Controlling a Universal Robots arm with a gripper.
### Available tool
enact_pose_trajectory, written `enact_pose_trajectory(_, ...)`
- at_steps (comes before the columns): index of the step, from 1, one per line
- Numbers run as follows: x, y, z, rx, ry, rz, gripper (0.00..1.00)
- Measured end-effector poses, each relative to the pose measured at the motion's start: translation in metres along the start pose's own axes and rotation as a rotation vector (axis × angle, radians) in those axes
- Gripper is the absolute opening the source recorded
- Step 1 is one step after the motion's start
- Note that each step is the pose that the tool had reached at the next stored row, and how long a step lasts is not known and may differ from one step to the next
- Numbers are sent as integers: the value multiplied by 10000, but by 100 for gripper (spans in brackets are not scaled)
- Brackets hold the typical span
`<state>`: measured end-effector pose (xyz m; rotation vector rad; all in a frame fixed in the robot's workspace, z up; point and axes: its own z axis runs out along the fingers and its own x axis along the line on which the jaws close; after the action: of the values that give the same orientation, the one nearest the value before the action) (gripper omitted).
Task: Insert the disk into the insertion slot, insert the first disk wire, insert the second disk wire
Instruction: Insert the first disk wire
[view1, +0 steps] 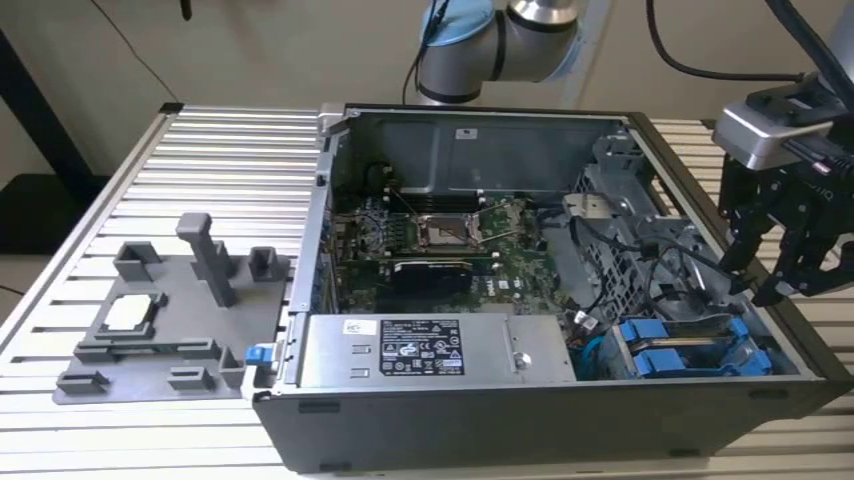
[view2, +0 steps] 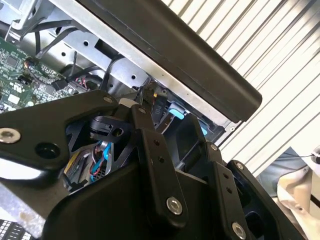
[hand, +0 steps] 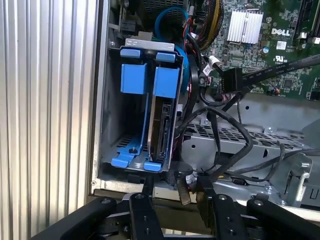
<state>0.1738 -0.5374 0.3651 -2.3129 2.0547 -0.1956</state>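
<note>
The disk (hand: 162, 125), a grey drive in a bright blue carrier, sits inside the insertion slot (hand: 107, 130) of the grey metal cage. In the exterior view the disk's blue end (view1: 641, 333) shows at the case's near right corner. My gripper (view1: 767, 282) hangs over the case's right edge just above the cage, open and holding nothing. In the first wrist view the gripper (hand: 180, 202) is just past the cage's end, at the case's edge. A small black connector (hand: 183, 191) lies between the fingers (hand: 144, 207). Another black wire plug (hand: 232, 80) hangs loose beside the disk.
A second blue carrier (hand: 132, 80) fills the bay beside the disk. Loose black cables (hand: 240, 135) cross the metal bracket beside the cage. The motherboard (view1: 441, 235), a labelled power supply (view1: 420, 350) and a grey fixture plate (view1: 160, 320) on the ribbed table lie to the exterior view's left.
</note>
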Motion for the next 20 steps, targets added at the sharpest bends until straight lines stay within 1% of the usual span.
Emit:
enact_pose_trajectory(6, -1, 0, 0, 0, 0, -4, 47)
enact_pose_trajectory(7, -1, 0, 0, 0, 0, -4, 45)
enact_pose_trajectory(9, -1, 0, 0, 1, 0, -5, 32)
enact_pose_trajectory(11, -1, 0, 0, 0, 0, -7, 32)
enact_pose_trajectory(12, -1, 0, 0, 1, -1, -7, 25)
enact_pose_trajectory(16, -1, -1, 0, 1, -1, -10, 25)
enact_pose_trajectory(18, -1, -1, 0, 1, -1, -10, 19)
enact_pose_trajectory(20, -1, -1, 0, 1, -1, -11, 19)
